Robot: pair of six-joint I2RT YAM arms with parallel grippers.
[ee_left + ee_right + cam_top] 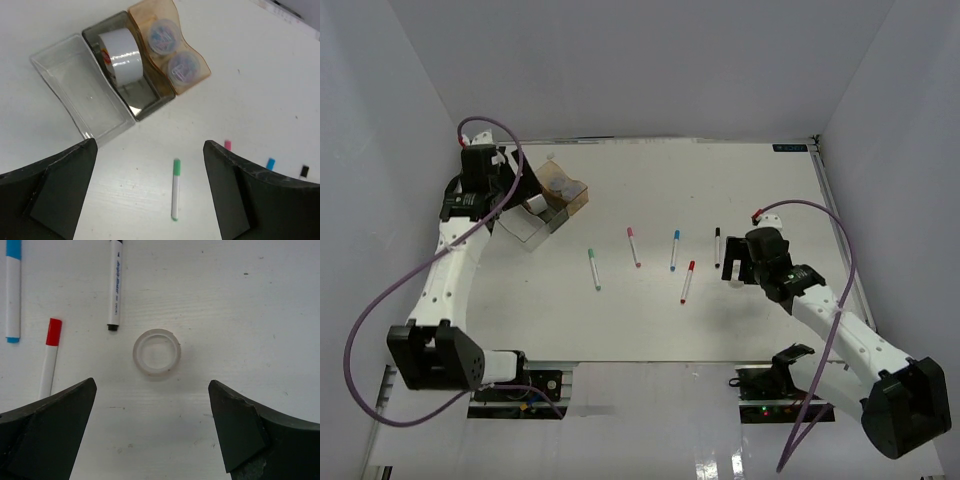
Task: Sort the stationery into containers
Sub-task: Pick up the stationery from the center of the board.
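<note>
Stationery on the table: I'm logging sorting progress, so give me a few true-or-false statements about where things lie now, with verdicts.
1. Both small round tubs sit in the amber-brown translucent box. True.
2. The wide white tape roll stands in the clear colourless box. False: it stands in the smoky grey box, which is between the clear box and the amber one.
3. The green-capped white marker lies on the white table, outside the boxes. True.
4. The right gripper is shut on the small clear tape ring. False: the gripper is open, and the ring lies untouched on the table.
</note>
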